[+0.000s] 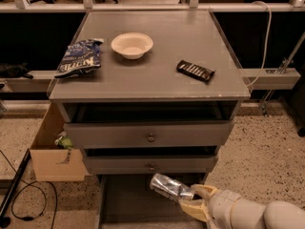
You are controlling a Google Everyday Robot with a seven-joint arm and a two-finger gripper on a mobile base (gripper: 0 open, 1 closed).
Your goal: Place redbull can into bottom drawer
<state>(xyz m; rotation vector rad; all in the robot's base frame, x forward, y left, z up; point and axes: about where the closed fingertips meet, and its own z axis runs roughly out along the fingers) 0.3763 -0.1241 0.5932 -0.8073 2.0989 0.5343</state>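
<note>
The redbull can (169,186) is a slim shiny silvery can, tilted on its side. My gripper (193,200) is shut on its right end and holds it above the open bottom drawer (124,204) of the grey cabinet. The arm comes in from the lower right corner. The drawer's floor shows below and left of the can. The two upper drawers (150,135) are partly open.
On the cabinet top (152,75) lie a blue chip bag (78,57), a white bowl (132,45) and a dark candy bar (195,70). A cardboard box (55,154) stands to the left of the cabinet. Cables lie on the floor at the lower left.
</note>
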